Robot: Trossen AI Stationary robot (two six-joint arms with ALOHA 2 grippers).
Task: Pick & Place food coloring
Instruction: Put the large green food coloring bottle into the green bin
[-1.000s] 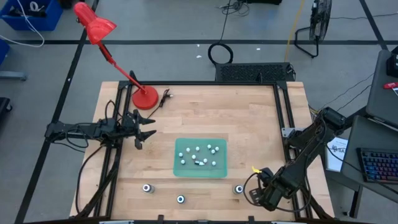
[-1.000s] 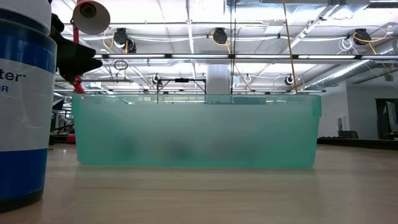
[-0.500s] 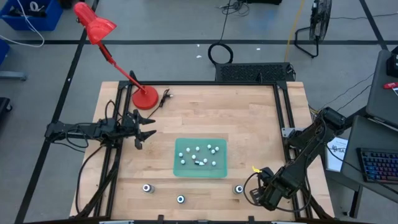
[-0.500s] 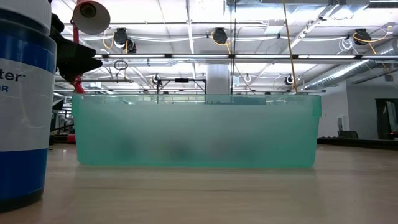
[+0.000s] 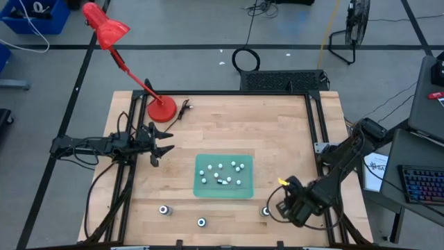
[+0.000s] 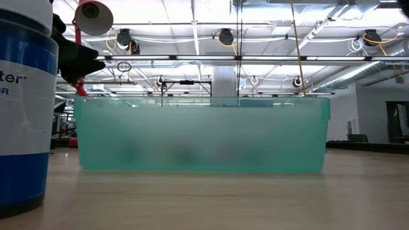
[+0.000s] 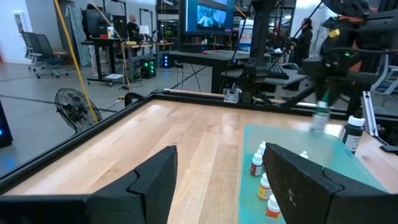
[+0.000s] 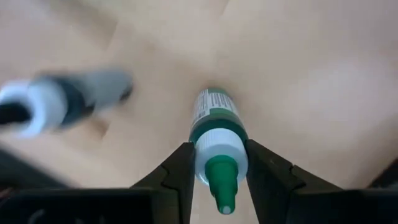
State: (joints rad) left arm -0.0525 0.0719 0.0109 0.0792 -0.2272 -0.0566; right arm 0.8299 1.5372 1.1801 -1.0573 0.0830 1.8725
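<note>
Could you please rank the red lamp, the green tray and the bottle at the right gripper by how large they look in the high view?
1. Red lamp, longest overall.
2. Green tray, somewhat smaller.
3. Bottle at the right gripper, by far the smallest.

On the translucent green rectangular tray (image 5: 205, 187) lie about ten tiny whitish dropper bottles (image 5: 220, 167); three dark round bottles (image 5: 201, 222) stand outside it.

You see a red desk lamp (image 5: 111, 42) standing at the wooden table's (image 5: 229, 125) far left corner; a floor fan (image 5: 352, 28) stands beyond the table.
</note>
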